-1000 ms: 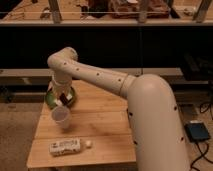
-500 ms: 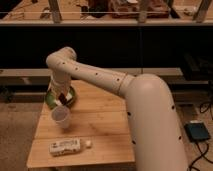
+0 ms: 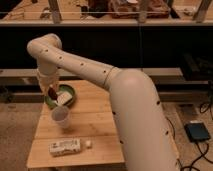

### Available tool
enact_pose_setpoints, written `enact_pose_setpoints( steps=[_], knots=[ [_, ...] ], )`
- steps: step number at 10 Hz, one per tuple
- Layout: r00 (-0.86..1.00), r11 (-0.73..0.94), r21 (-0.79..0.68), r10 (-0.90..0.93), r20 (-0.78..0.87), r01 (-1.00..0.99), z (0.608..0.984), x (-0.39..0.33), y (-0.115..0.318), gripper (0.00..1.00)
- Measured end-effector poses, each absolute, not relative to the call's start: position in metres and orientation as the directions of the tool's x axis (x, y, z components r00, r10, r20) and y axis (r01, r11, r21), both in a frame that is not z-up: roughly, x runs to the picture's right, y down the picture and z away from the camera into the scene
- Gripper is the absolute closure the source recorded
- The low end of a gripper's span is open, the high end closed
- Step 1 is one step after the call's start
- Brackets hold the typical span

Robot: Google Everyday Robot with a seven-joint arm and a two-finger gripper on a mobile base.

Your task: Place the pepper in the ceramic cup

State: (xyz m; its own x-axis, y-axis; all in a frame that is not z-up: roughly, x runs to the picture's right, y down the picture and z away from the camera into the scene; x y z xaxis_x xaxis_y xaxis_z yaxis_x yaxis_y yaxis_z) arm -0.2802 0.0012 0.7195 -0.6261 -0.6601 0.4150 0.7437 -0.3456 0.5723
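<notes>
A single camera looks down over a light wooden slatted table [image 3: 95, 130], with the robot's thick white arm [image 3: 100, 75] sweeping in from the lower right, rising to a bend at the upper left, then dropping straight down toward the table's far left corner; the two-finger gripper [image 3: 53, 93] hangs at the end of that arm, just above the near-left rim of a round green dish [image 3: 71, 93]; a small, dark red, elongated pepper [image 3: 52, 92] sits at the gripper's tip, and the two fingers appear clamped on it, holding it in the air rather than resting it on any surface; inside the green dish lies a pale, squarish object [image 3: 63, 99], its identity too unclear to name; directly below and slightly toward the camera from the pepper stands a plain white round ceramic cup [image 3: 61, 116], tapered, without a handle, tilted a little so its open mouth faces up and toward the gripper; the pepper is above and just beyond the cup's rim, not inside it; nearer the camera, along the table's front left edge, a white labelled bottle [image 3: 65, 147] lies on its side, with a small white cap-like piece [image 3: 88, 144] just beside its right end; behind the table runs dark shelving [image 3: 150, 45]; on the floor at the far right sits a dark blue flat box [image 3: 198, 131] with black cables near it.
</notes>
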Motion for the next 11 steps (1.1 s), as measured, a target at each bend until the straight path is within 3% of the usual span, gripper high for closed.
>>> enact_pose_setpoints(
  steps=[8, 11],
  knots=[
    [-0.601, -0.24, 0.633, -0.664, 0.446, 0.736, 0.718, -0.241, 0.034, 0.81],
    [-0.626, -0.218, 0.665, -0.623, 0.469, 0.715, 0.736, -0.249, 0.053, 0.81]
  ],
)
